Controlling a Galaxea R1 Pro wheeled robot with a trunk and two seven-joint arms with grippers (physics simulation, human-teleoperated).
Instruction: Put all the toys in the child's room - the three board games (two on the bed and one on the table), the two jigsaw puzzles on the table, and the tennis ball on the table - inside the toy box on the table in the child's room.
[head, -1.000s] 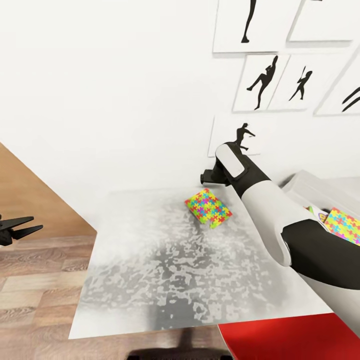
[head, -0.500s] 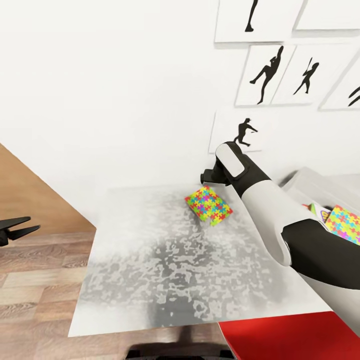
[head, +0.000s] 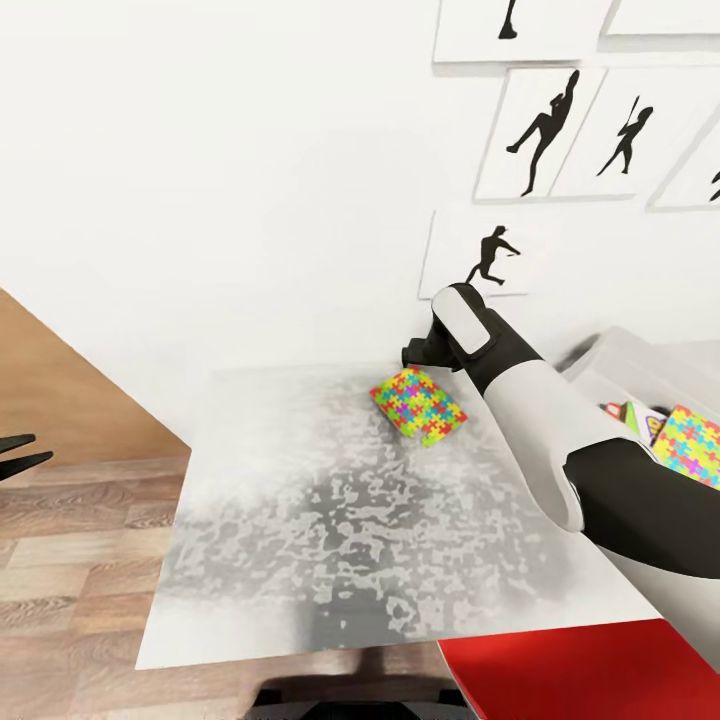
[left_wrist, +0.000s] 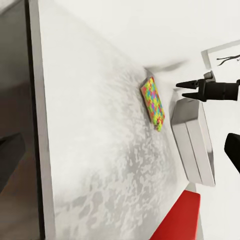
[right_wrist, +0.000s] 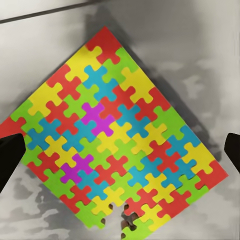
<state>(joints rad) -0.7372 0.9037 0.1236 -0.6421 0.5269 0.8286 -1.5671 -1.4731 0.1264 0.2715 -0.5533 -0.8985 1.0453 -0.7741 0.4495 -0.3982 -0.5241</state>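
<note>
A jigsaw puzzle (head: 417, 405) of yellow, pink, green and blue pieces lies flat on the pale grey table (head: 300, 540), near the wall. My right gripper (head: 411, 358) hangs just above its far corner, largely hidden behind the wrist. The right wrist view looks straight down on the puzzle (right_wrist: 115, 140); the right gripper (right_wrist: 120, 156) is open, its fingertips (right_wrist: 10, 160) wide apart, holding nothing. The light grey toy box (head: 628, 366) at the right holds a second puzzle (head: 690, 445) and a printed box corner (head: 628, 413). My left gripper (head: 20, 455) is open, off the table's left side.
Black silhouette prints (head: 545, 135) hang on the white wall behind the table. A red chair (head: 560, 680) sits at the table's near right corner. Wood-plank floor (head: 70, 560) lies left of the table. The left wrist view shows the right gripper (left_wrist: 186, 90) beside the toy box (left_wrist: 195, 140).
The head camera has tilted, so the prints sit a little differently. My left gripper has slid further toward the picture's left edge. The right gripper stays over the puzzle.
</note>
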